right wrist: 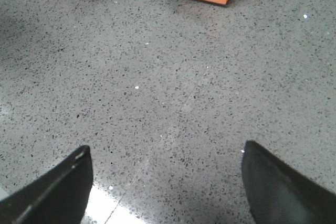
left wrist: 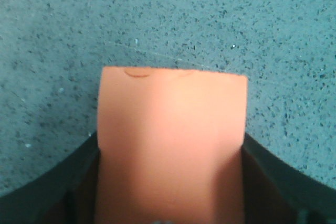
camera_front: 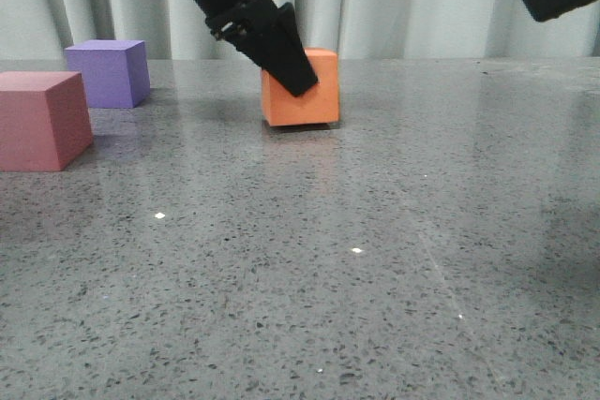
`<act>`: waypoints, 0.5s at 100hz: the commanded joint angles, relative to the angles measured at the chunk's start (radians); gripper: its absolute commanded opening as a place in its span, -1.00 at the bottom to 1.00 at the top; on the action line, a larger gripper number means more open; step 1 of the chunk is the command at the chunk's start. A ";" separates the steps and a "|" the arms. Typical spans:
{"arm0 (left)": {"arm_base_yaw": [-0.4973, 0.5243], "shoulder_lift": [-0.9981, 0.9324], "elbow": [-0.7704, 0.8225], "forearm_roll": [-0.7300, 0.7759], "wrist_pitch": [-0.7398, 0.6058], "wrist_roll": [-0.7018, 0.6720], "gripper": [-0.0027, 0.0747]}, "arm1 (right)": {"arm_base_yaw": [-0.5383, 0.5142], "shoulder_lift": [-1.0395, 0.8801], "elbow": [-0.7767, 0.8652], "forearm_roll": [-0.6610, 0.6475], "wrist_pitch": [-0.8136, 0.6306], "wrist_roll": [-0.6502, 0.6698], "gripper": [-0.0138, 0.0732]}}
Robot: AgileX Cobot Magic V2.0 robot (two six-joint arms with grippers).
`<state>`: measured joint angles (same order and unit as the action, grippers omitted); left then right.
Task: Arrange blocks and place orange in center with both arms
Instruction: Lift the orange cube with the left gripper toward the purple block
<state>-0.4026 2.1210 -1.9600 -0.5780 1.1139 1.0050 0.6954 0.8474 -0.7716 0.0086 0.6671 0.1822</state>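
Between left gripper (left wrist: 168, 203) fingers sat orange cube (camera_front: 301, 91), jaws closed on opposite flat sides, cube just off table (camera_front: 375, 259) mid-back. Looked light, matte, foam-like: slightly soft, grippy; side faces best hold. Right gripper (right wrist: 165, 182) spread wide, empty. Pink-red cube (camera_front: 42, 119), purple cube (camera_front: 111, 72) well left.

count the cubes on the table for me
3: the orange cube is just above mid-table between the left gripper's fingers; the purple cube is at the far left; the pink-red cube is in front of it. None looks hidden.
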 commanded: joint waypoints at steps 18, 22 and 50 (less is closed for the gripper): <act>0.002 -0.118 -0.170 0.124 -0.030 -0.223 -0.57 | 0.001 -0.008 -0.026 -0.001 -0.066 -0.008 0.66; 0.007 -0.127 -0.204 0.171 -0.030 -0.284 -0.57 | 0.001 -0.008 -0.026 -0.001 -0.066 -0.008 0.66; 0.097 -0.232 -0.317 0.238 0.025 -0.549 -0.57 | 0.001 -0.008 -0.026 -0.001 -0.066 -0.008 0.66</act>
<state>-0.3345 1.9913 -2.2351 -0.3269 1.1580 0.5432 0.6954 0.8474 -0.7716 0.0086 0.6671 0.1822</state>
